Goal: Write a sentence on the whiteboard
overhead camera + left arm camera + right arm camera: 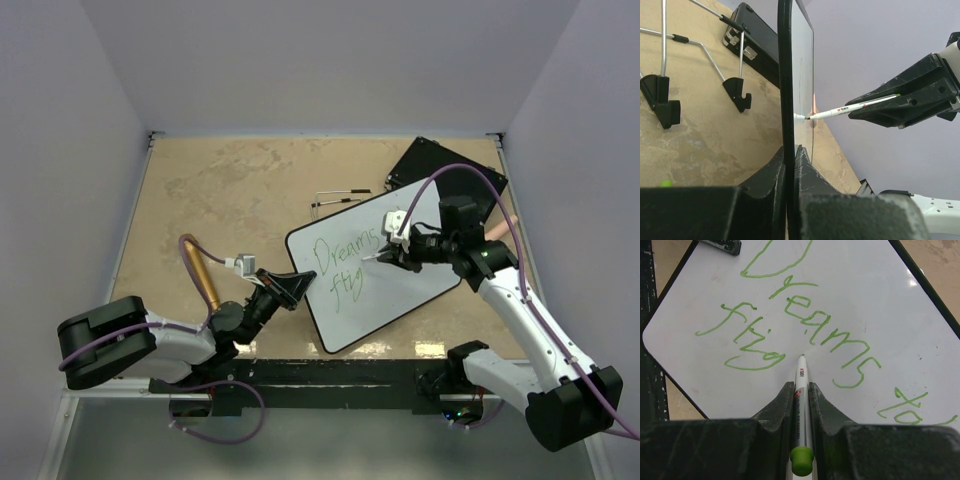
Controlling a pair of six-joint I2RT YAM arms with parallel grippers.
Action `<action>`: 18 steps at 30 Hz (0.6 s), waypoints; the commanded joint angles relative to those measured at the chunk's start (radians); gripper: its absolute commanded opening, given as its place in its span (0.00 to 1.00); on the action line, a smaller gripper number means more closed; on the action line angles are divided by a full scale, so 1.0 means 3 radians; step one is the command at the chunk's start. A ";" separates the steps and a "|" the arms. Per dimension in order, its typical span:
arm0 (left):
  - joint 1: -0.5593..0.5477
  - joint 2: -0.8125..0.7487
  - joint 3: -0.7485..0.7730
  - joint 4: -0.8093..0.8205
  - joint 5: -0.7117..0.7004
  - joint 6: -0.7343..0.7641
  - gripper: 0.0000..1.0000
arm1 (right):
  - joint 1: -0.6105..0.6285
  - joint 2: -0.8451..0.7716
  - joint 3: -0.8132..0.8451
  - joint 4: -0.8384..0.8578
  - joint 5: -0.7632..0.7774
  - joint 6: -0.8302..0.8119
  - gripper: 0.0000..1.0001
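whiteboard [415, 285] held above table [230, 190], skewed | your left gripper [298, 284] clenched on whiteboard's near-left edge | your right gripper [398, 258] over whiteboard, grasping green marker [801, 374] | marker tip touching whiteboard just right of "flig"

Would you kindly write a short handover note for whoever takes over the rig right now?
Left gripper: shut on the whiteboard, clamping its left edge as the top view shows it.
Right gripper: shut on the marker, tip at the board just after the lower word.
Done: green writing reads "Dreams to", with a word like "fly" below.
Left: add any remaining words, lift the marker, release the board.
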 commanded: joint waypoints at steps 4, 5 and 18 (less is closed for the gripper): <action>0.0008 0.0061 -0.0016 0.0068 0.0117 0.0407 0.00 | 0.0011 0.0045 0.0020 -0.0265 0.0002 -0.0231 0.00; 0.0008 0.0061 -0.0016 0.0068 0.0117 0.0412 0.00 | 0.0022 0.0045 0.0030 -0.0301 0.0013 -0.0246 0.00; 0.0013 0.0087 0.0004 0.0068 0.0117 0.0412 0.00 | 0.0298 0.0106 -0.0026 -0.0439 0.0400 -0.0339 0.00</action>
